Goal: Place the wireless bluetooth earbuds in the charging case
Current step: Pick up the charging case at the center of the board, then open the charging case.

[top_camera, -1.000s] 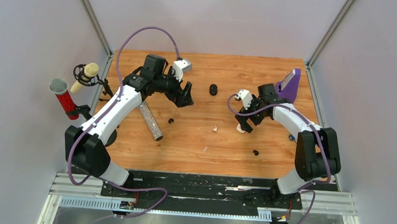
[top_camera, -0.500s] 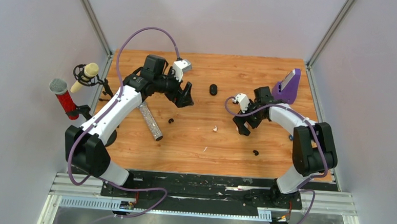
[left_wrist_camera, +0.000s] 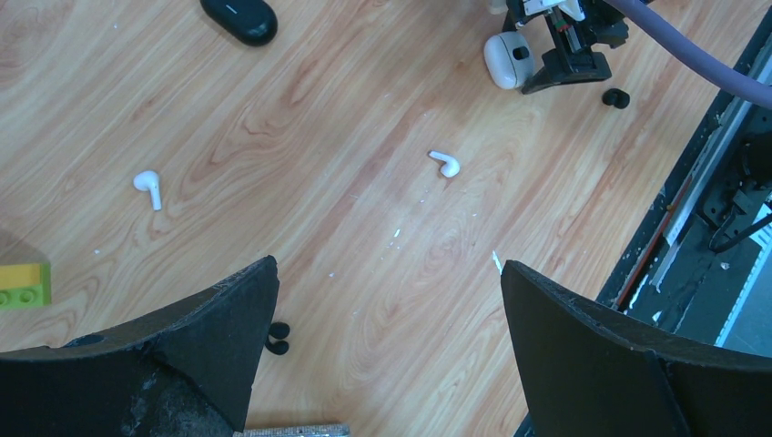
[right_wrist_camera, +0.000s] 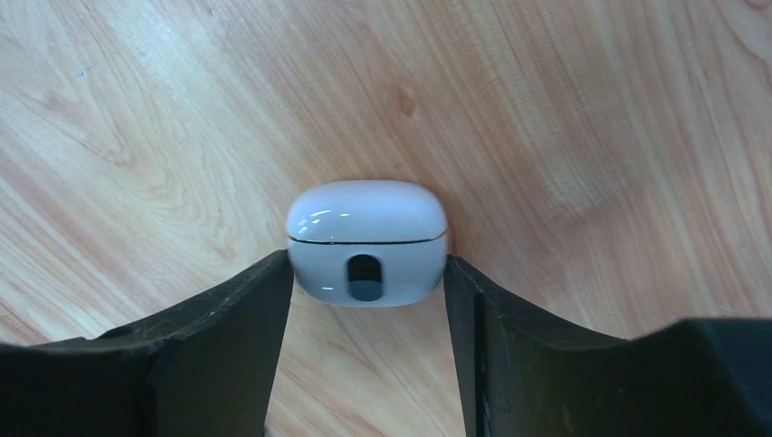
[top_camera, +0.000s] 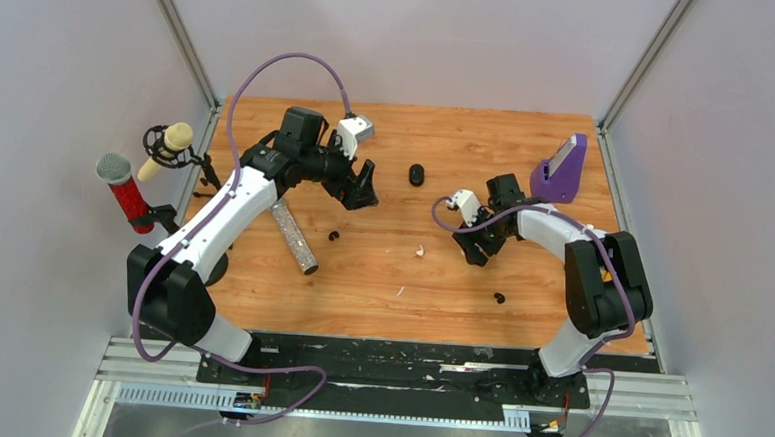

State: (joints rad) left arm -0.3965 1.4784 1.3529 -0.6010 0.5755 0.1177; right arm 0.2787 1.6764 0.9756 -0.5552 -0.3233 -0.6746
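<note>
The right arm has come down, and its claw (top_camera: 476,247) now clasps the closed white case (right_wrist_camera: 367,218), well off the table (top_camera: 388,128) edges. The left claw (left_wrist_camera: 387,273) hangs released. White buds (left_wrist_camera: 445,163) and black buds (left_wrist_camera: 276,335) lie loose, well apart. The black case (left_wrist_camera: 238,18) is shut.

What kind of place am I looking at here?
Probably a robotics lab test booth: a left arm and right arm bolted at a wooden table, plain walls closing it in, a red microphone mounted beside it.
</note>
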